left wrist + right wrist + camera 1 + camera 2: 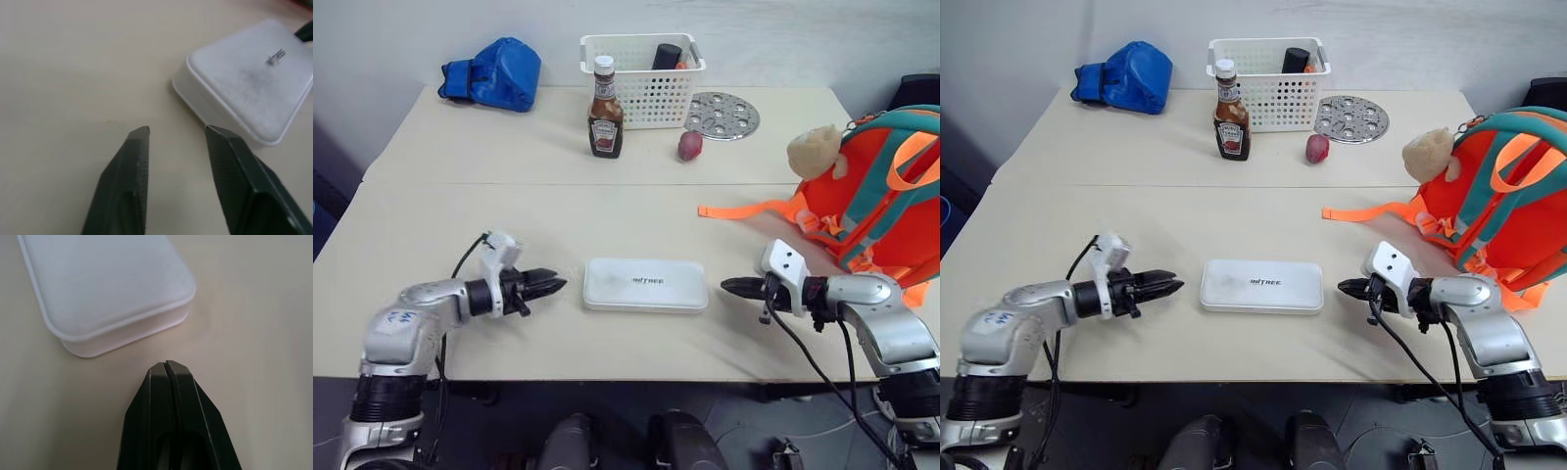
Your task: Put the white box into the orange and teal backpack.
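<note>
A blue boxing glove sits at the far left corner of the pale tabletop (431,235). Nearer, the left tool (556,285) hovers low just beside the white box (646,284), its two black fingers (128,181) parted and touching nothing. The box lies flat near the front edge, lettering up, between both arms. Behind it stand a ketchup bottle (605,110), a white perforated basket (641,69), a small red onion (690,145) and a round metal disc with holes (722,115). The right tool (732,287), fingers pressed together, points at the box's other end without contact. At far right the orange and teal backpack (881,196) stands, a beige plush charm (815,150) on it.
</note>
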You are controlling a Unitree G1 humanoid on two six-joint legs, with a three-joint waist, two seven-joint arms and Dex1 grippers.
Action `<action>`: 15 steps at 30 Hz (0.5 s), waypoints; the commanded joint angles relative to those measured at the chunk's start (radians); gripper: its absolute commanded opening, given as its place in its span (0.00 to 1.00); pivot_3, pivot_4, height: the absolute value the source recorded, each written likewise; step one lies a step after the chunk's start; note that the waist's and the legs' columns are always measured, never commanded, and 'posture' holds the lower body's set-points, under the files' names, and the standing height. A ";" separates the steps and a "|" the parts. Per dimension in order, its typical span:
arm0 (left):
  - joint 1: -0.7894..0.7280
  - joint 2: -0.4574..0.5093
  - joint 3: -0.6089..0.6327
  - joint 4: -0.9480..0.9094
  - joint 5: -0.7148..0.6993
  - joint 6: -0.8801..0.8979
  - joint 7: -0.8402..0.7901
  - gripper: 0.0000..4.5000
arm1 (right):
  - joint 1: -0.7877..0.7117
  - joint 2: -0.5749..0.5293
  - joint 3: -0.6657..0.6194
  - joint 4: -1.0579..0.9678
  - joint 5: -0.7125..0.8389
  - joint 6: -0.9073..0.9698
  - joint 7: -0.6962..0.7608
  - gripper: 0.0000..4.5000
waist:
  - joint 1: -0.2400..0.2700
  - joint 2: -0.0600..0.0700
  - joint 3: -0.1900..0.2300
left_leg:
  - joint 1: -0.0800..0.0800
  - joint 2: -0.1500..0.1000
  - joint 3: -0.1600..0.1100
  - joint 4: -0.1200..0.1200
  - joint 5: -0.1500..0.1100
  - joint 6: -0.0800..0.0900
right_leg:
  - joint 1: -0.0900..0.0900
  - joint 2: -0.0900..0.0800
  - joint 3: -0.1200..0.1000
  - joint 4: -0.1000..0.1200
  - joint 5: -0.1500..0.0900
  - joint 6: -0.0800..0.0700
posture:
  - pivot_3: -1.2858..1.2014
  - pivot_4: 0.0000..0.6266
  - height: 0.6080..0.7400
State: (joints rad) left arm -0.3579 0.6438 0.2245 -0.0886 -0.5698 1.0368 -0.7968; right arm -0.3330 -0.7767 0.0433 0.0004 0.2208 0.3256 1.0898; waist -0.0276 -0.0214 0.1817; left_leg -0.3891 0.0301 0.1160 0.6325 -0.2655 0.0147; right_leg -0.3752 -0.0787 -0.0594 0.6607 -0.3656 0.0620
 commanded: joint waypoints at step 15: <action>-0.252 0.001 -0.009 0.300 -0.199 0.434 -0.049 0.99 | -0.071 -0.024 0.051 0.049 -0.034 -0.097 0.118 0.00 | 0.001 -0.003 0.002 | 0.000 0.000 0.000 0.001 0.001 -0.002 | 0.000 0.000 0.000 0.000 0.000 0.000 | 0.52 0.24 1.00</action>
State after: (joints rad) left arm -0.5894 0.6412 0.2250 0.2001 -0.7423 1.4541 -0.8161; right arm -0.4020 -0.7838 0.0982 0.0655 0.1851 0.2437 1.1943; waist -0.0268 -0.0246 0.1836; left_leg -0.3890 0.0298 0.1160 0.6332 -0.2650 0.0121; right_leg -0.3750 -0.0786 -0.0597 0.6609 -0.3656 0.0622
